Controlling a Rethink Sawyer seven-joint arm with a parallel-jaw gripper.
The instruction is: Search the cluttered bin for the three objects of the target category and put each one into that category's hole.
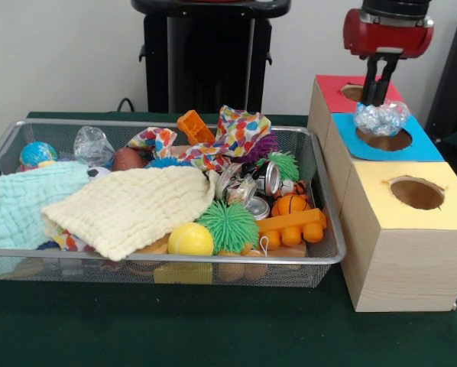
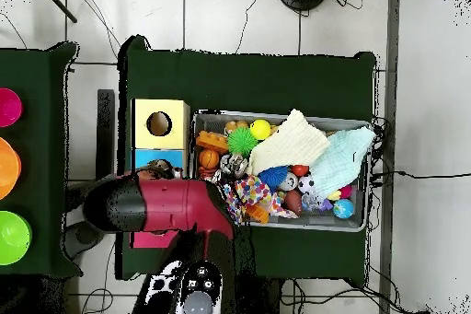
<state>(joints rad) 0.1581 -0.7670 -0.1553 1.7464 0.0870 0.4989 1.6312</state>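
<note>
The gripper pinches a crinkly clear ball just above the blue box's hole, right of the cluttered bin.

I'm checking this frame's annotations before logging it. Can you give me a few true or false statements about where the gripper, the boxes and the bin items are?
1. The gripper holds a crinkly clear ball above the blue-topped box. True.
2. The yellow-topped box is the farthest from the front camera. False: it is the nearest; the red-topped box is the farthest.
3. A cream cloth lies in the mesh bin beside a pale blue cloth. True.
4. The green spiky ball sits on the table outside the bin. False: it lies inside the bin, next to a yellow ball.
</note>
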